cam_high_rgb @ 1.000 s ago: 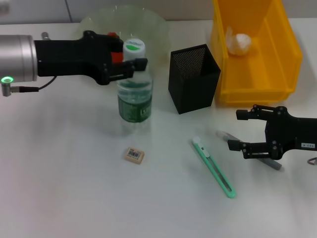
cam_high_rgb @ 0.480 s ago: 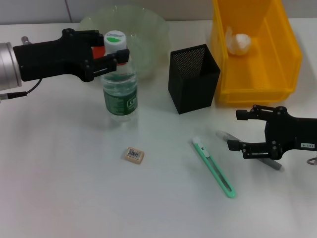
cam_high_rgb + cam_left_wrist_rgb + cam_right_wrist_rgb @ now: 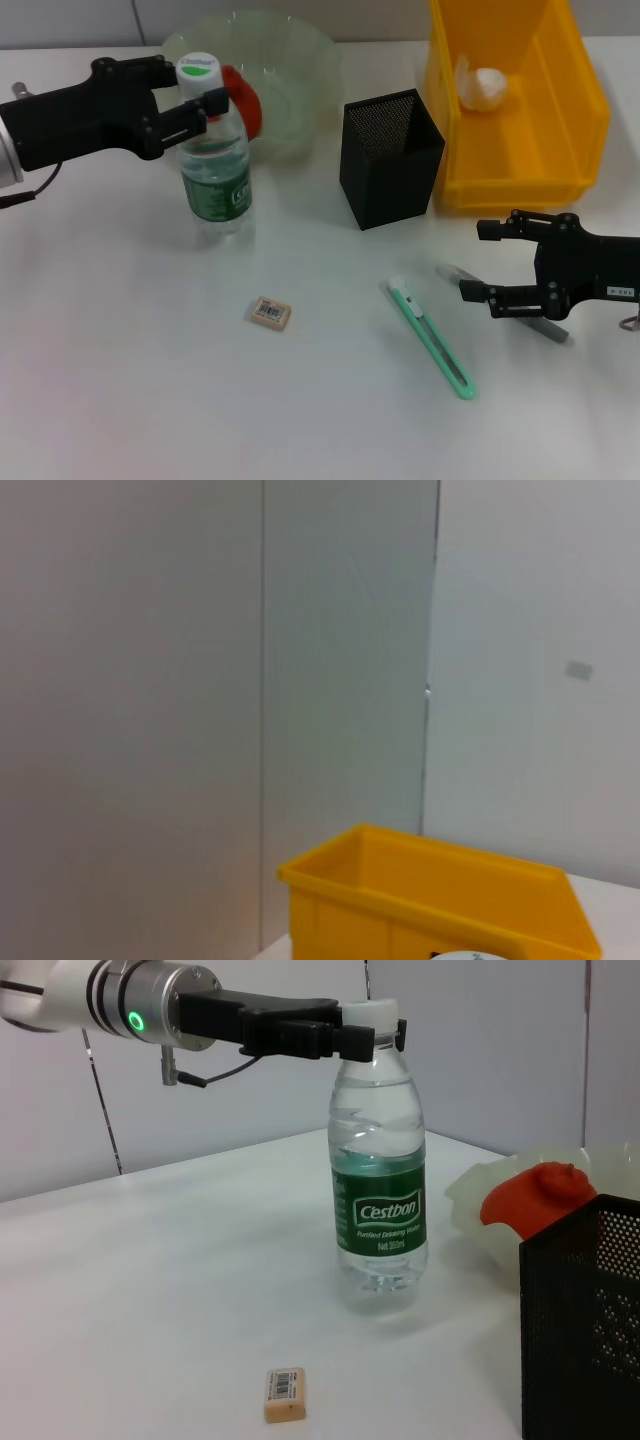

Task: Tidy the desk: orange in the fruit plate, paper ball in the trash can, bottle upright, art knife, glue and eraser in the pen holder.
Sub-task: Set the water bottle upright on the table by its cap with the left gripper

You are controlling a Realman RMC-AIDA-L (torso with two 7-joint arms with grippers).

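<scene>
Fingers [image 3: 205, 103] of the left gripper [image 3: 190, 105] are clamping the neck of the upright bottle [image 3: 213, 165] beside the fruit plate [image 3: 290, 60], while the right gripper [image 3: 487, 262] is hovering open above the glue [image 3: 540, 325].

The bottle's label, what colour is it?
Green with white lettering on the water bottle, clearest in the right wrist view.

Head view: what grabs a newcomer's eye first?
Likely the left gripper closed on the neck of the upright water bottle, which stands on the table beside the glass fruit plate holding the orange. Next, the yellow bin far right with the paper ball inside, and the right gripper over the glue.
</scene>
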